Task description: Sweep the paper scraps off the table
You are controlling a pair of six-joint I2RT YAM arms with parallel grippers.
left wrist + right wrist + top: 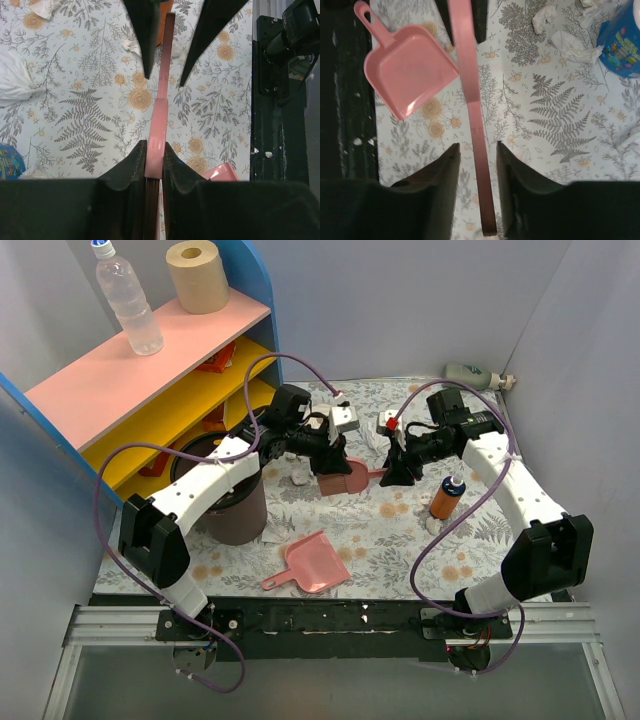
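Several crumpled paper scraps [570, 44], leaf-printed cloth table [545, 125], slim pink plastic handle [469, 75]

The left arm [215, 475] and right arm [515, 485] show white link shells, black joint housings and looped purple cables [108, 465]. The left tool [328, 468] and right tool [398, 466] carry black tapered fingers [125, 175].

The table [380, 540] has a pale cloth printed with grey ferns and small orange flowers. The paper scraps [570, 42] are white. The dustpan [310, 565] and brush [160, 115] are pink. The shelf [150, 360] is pink on top, yellow below, with blue sides. The paper roll [198, 275] is tan and the bottle [447, 498] is orange.
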